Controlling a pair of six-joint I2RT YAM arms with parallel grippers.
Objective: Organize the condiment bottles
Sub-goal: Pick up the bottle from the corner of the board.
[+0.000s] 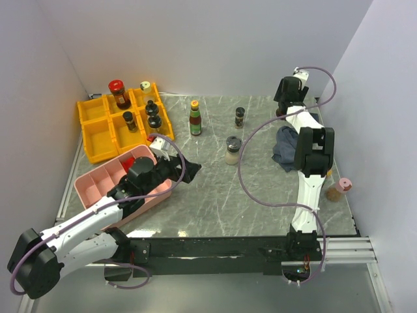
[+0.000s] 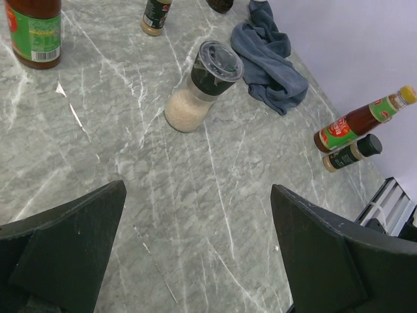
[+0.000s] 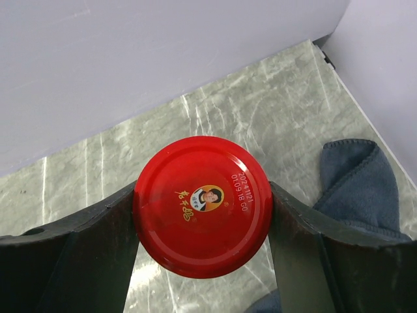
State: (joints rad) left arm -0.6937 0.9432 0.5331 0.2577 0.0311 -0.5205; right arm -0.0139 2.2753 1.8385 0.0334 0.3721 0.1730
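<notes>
At the far right back of the table, my right gripper [image 1: 288, 91] [image 3: 203, 207] has both fingers against the red lid of a sauce jar [image 3: 202, 205], seen from above in the right wrist view. The jar is hidden under the gripper in the top view. My left gripper [image 1: 191, 169] [image 2: 199, 189] hangs open over bare marble, nothing between its fingers. Ahead of it stand a clear-capped grinder [image 2: 202, 85] [image 1: 232, 150], a yellow-capped green-labelled bottle [image 1: 195, 117] and a black-capped spice jar [image 1: 240, 117]. Yellow bins [image 1: 98, 137] at the back left hold another red-lidded jar [image 1: 118, 93], a pale shaker [image 1: 146, 87] and black-capped jars [image 1: 153, 115].
A dark blue-grey cloth [image 1: 285, 149] [image 3: 358, 182] lies right beside the right gripper. A pink tray [image 1: 104, 182] sits under the left arm. Near the right edge are a pink-capped jar [image 1: 339, 189], a slim sauce bottle [image 2: 361, 120] and a small spice jar [image 2: 352, 153].
</notes>
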